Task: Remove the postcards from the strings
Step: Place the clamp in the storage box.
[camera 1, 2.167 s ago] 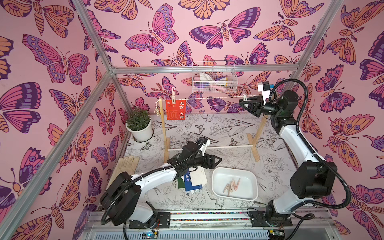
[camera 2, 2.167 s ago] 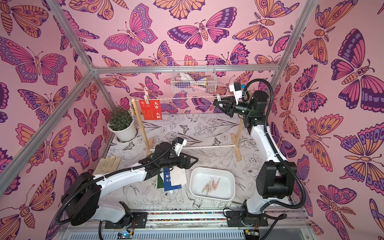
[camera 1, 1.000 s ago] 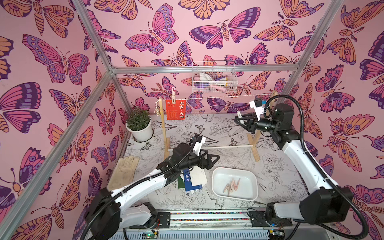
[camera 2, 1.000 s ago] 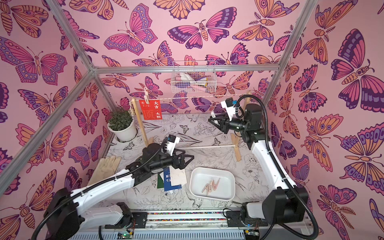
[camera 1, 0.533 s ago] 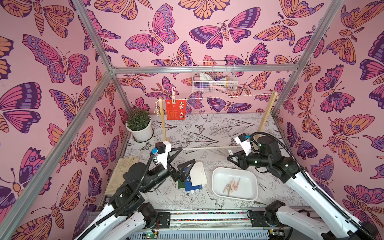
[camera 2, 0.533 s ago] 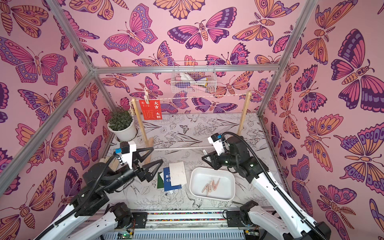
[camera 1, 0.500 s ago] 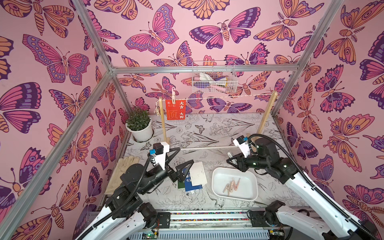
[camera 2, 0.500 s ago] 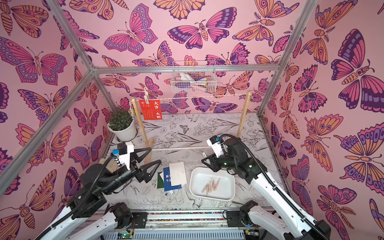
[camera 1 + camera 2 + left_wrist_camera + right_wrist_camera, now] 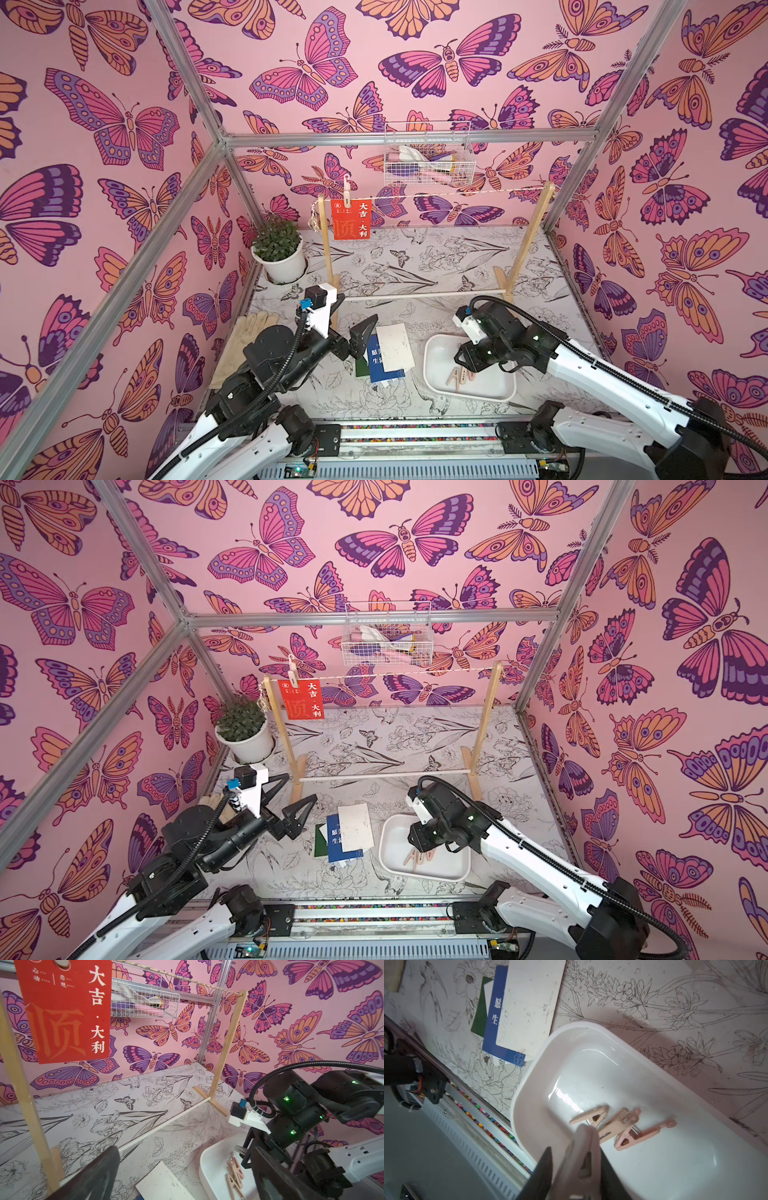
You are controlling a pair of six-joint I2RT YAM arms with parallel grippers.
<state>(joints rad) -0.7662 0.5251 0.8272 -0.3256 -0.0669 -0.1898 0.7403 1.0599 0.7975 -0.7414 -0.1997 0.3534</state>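
Between the posts [image 9: 530,237], open air runs from the string [image 9: 457,193] down to the table [image 9: 436,266], crossed low by the dowel [image 9: 424,295]. The red card [image 9: 350,219] fills that gap's upper left corner. The basket [image 9: 428,166] hangs close behind the string. At lower centre, the card pile [image 9: 392,347] lies between the wide-jawed left end effector [image 9: 299,788] and the tray [image 9: 436,353], over which the right end effector [image 9: 460,365] hangs with a peg [image 9: 581,1155] between its fingers.

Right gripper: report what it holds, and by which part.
The right gripper holds a pale grey plastic clothespeg by its wider handle end, with the narrow tip pointing out over the white plastic tray.
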